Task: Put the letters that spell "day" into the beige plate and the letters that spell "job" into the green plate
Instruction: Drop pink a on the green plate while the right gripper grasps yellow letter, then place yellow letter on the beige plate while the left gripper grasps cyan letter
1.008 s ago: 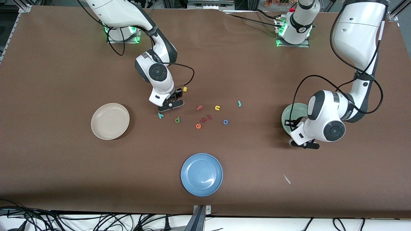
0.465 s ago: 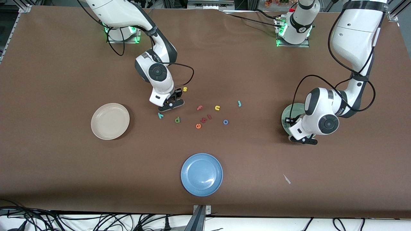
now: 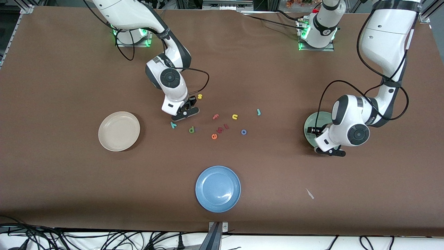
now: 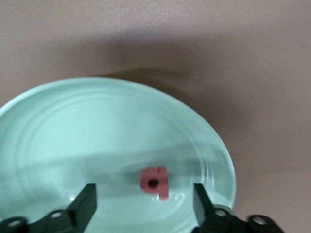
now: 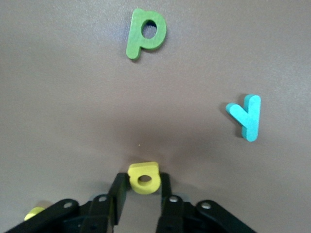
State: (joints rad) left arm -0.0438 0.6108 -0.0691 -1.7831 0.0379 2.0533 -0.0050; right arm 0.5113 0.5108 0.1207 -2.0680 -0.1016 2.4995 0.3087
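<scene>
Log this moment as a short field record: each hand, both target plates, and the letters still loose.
left hand: open, over the green plate
green plate contents: salmon-red b
right hand: closing on the yellow a, at table level
beige plate: no letters in it
loose on table: green d, teal y, teal j, blue o, two yellow letters, three red ones, an orange one

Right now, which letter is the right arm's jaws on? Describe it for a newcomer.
Find the right gripper at the letter cluster's end nearest the beige plate. Its jaws are closing on the yellow "a". The green "d" and teal "y" lie loose nearby.
</scene>
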